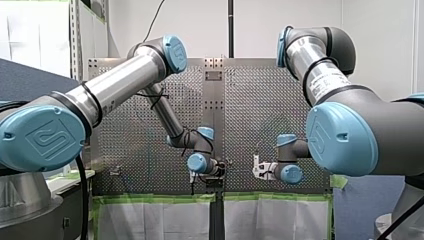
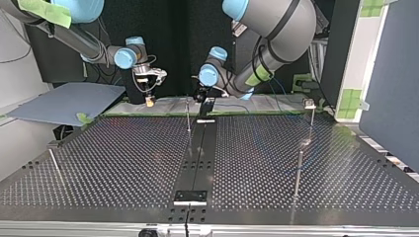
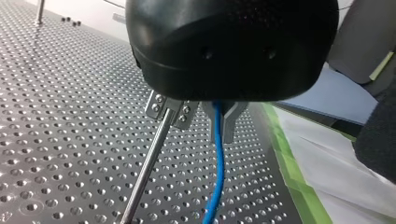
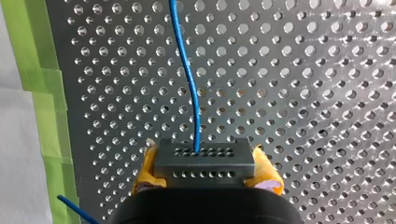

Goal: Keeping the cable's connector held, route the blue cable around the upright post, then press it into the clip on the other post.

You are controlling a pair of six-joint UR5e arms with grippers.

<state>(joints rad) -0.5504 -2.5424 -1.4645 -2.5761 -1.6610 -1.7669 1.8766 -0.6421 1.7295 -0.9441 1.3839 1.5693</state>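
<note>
In the left wrist view my left gripper (image 3: 218,116) is black with metal fingers (image 3: 231,123), shut on the blue cable (image 3: 215,172), which hangs down toward the perforated table. A thin upright post (image 3: 147,165) stands right beside these fingers. In the right wrist view my right gripper (image 4: 205,179), with yellow pads (image 4: 268,175), is shut on the grey connector (image 4: 204,163); the blue cable (image 4: 187,70) runs ahead from it. In the top view my left gripper (image 2: 202,96) hovers by the middle post (image 2: 188,116), my right gripper (image 2: 148,89) to its left. A clip-topped post (image 2: 310,116) stands at the right.
Another post (image 2: 298,173) stands nearer the top view's camera at the right, and a leaning rod (image 2: 56,167) at the left. A black rail (image 2: 197,153) runs down the table's middle. Green tape (image 4: 46,107) edges the plate. Both arms hang near the table's far edge (image 1: 215,192).
</note>
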